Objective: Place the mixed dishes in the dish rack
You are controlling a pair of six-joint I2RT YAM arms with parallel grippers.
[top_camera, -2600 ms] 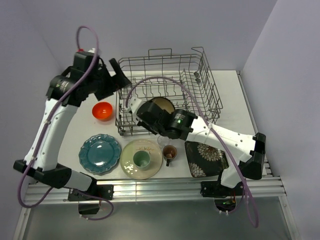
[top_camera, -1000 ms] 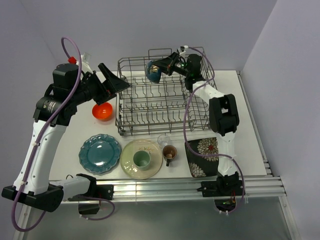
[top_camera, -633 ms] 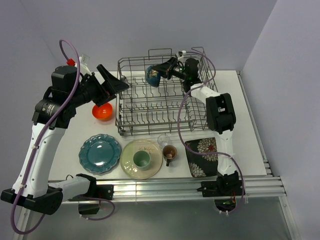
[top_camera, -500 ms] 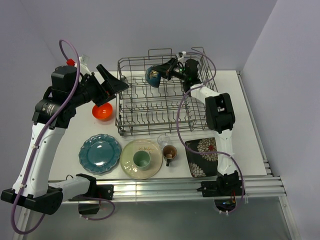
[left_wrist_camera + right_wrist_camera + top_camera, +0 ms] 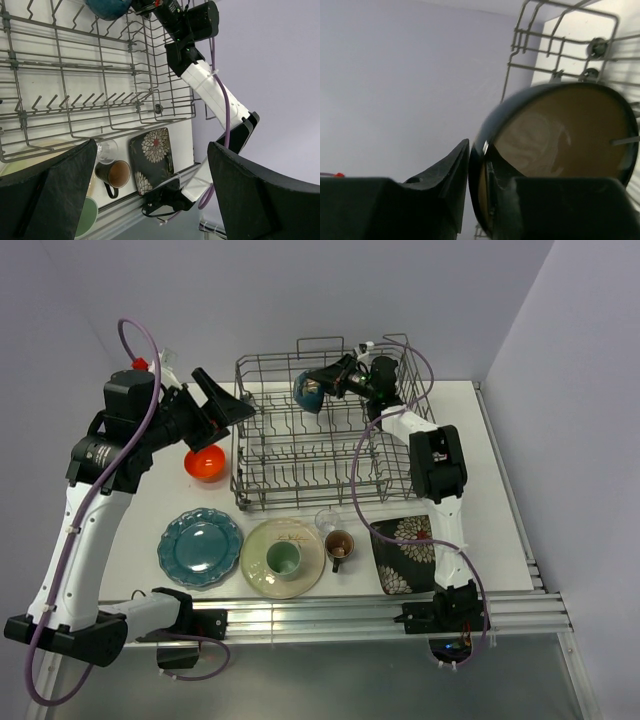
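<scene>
Right gripper [image 5: 326,386]: jaws narrow, pinching the rim of the dark bowl [image 5: 308,391], one finger outside the wall and one inside. The bowl is tipped on edge in the far rows of the dish rack [image 5: 238,435], just inside its far wall. Whether it bears on the wires cannot be told.

Left gripper [image 5: 228,400]: jaws wide, holding nothing, above the rack's left side.

Open tine rows lie between the bowl and the rack's near wall.

The red-orange bowl [image 5: 205,462] sits just beside the rack's left wall. Along the near edge of the tabletop [image 5: 470,440], left to right:
- teal scalloped plate [image 5: 200,547]
- cream round plate [image 5: 262,572] carrying the pale green cup [image 5: 284,558]
- clear glass [image 5: 326,521] and brown mug [image 5: 339,545]
- black square floral plate [image 5: 405,555]
</scene>
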